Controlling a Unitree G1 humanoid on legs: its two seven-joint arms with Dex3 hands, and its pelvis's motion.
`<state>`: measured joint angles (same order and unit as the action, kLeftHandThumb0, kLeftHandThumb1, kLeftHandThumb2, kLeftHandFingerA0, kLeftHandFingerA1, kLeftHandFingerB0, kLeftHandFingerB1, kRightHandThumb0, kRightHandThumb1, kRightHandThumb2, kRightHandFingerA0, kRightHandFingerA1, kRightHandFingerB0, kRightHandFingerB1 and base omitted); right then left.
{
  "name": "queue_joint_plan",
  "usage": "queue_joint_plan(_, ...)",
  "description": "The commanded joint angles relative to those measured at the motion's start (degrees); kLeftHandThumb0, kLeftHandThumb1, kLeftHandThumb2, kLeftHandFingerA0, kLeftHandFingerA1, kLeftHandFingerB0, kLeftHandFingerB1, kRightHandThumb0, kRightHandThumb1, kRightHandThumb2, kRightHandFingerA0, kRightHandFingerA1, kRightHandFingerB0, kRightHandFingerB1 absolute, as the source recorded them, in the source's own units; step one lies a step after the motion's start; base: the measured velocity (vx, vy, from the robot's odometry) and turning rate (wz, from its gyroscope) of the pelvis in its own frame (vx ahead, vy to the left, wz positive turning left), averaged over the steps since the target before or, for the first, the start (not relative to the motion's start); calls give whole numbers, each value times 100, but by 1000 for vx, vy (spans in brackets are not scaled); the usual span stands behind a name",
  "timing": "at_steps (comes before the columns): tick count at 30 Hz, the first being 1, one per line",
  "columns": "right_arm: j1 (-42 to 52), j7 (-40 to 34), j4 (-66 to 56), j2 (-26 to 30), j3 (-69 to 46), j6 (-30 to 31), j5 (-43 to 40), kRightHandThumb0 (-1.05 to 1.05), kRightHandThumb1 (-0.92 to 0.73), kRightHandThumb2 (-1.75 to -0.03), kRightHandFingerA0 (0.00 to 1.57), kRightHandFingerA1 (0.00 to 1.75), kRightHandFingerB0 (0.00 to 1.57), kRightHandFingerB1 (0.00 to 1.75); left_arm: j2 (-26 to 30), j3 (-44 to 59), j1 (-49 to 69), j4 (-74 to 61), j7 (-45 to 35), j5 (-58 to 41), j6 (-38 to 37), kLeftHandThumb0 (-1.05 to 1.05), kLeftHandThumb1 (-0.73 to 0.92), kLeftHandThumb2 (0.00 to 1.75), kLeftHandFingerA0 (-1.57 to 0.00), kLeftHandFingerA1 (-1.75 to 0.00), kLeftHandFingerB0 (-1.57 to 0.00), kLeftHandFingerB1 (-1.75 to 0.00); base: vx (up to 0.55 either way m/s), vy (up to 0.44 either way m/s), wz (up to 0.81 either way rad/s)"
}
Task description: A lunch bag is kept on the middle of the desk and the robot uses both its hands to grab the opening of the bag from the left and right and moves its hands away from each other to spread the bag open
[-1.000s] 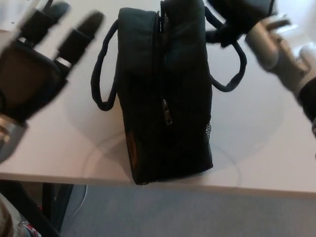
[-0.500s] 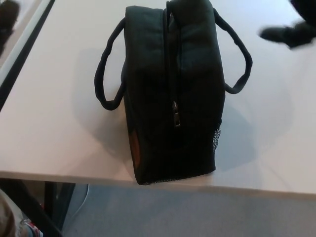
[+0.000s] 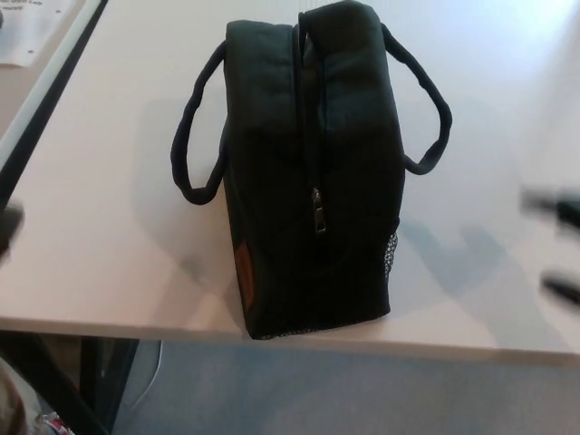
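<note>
Since the lunch bag (image 3: 313,172) sits untouched on the surface (image 3: 109,236) w/ both hands blurred at the frame edges, finger state can't tell, each should keep moving away from the bag & out of view.

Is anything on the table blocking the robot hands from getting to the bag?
No, nothing visible is in the way. The bag stands alone on the table, with bare tabletop on both sides. The right robot hand shows only as a blur at the right edge, and the left robot hand barely shows at the left edge.
</note>
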<state>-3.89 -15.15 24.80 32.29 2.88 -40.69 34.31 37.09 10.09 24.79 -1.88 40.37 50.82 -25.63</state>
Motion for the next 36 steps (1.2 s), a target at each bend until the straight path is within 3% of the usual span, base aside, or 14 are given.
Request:
queue_joint_plan(1, 6718, -507, -2477, -334, 411, -1232, -22, -56, -76, -63, 18, 37, 20, 27, -582, -1387, 5030, -328, 542, -2502, -3580, -22, 75, 62, -26, -37, -13, -28, 0, 0, 0)
queue_joint_plan(4, 6624, -843, -2221, -628, 871, -1063, 442, -31, -62, -111, 2, 51, 0, 48, -569, -2119, 5231, -190, 233, -2909, -3408, -37, 80, 64, -25, -36, -13, -27, 0, 0, 0)
queue_joint_plan(5, 6528, -1018, -2094, -718, 958, -1108, 607, -55, -79, -63, 5, 32, 6, 26, -615, -2223, 5154, -60, 242, -2891, -3488, -38, 82, 65, -22, -37, -12, -29, 0, 0, 0)
queue_joint_plan(8, 5881, -1567, -1636, -922, 1339, -936, 1304, -64, -58, -96, 1, 35, 0, 26, -802, -2324, 4868, 248, 131, -2684, -3352, -43, 85, 66, -17, -37, -14, -31, 0, 0, 0)
queue_joint_plan(13, 4629, -928, -1145, -1132, 1286, -751, 677, -64, -79, -63, 9, 35, 11, 25, -899, -2609, 4204, 53, -646, -3264, -2650, -43, 86, 66, -15, -35, -12, -30, 0, 0, 0)
queue_joint_plan(14, 4526, -803, -1049, -1137, 1281, -724, 555, -67, -60, -95, 4, 46, 5, 33, -875, -2622, 4123, 161, -757, -3400, -2639, -27, 72, 118, 0, -50, 0, -50, 0, 0, 0)
queue_joint_plan(15, 4490, -631, -1017, -1114, 1277, -658, 419, -65, -60, -96, 3, 44, 4, 32, -858, -2597, 4116, 161, -806, -3483, -2603, -46, 85, 67, -15, -34, -11, -26, 0, 0, 0)
queue_joint_plan(17, 4418, -469, -923, -1090, 1275, -629, 267, -63, -81, -69, 9, 37, 11, 21, -867, -2533, 4122, 148, -817, -3518, -2567, -47, 84, 67, -15, -36, -11, -25, 0, 0, 0)
queue_joint_plan(18, 4305, -335, -775, -1028, 1226, -677, 71, -71, -60, -96, 7, 47, 0, 28, -953, -2554, 3921, 378, -873, -3608, -2619, -27, 73, 118, 0, -50, 0, -50, 0, 0, 0)
queue_joint_plan(19, 4282, -313, -731, -1025, 1225, -685, 37, -63, -61, -98, 7, 47, 0, 32, -958, -2534, 3821, 528, -879, -3633, -2700, -43, 84, 67, -15, -35, -11, -22, 0, 0, 0)
queue_joint_plan(22, 4261, -301, -621, -1000, 1224, -803, -64, -62, -83, -64, 14, 32, 6, 25, -1002, -2510, 3702, 705, -947, -3716, -2759, -43, 84, 67, -16, -35, -11, -23, 0, 0, 0)
queue_joint_plan(23, 4288, -305, -593, -1013, 1243, -825, -78, -68, -64, -95, 7, 44, 4, 29, -977, -2482, 3734, 673, -982, -3768, -2738, -43, 84, 67, -16, -35, -10, -23, 0, 0, 0)
queue_joint_plan(30, 4490, -417, -439, -1191, 1438, -877, 9, -62, -83, -68, 16, 32, 10, 18, -717, -2329, 3944, 752, -1169, -4084, -3001, -42, 84, 67, -19, -40, -12, -22, 0, 0, 0)
queue_joint_plan(36, 4398, -103, -460, -1101, 1481, -846, -202, -68, -64, -96, 7, 44, 4, 27, -902, -2299, 3799, 1161, -1184, -4073, -3315, -45, 83, 67, -19, -38, -11, -24, 0, 0, 0)
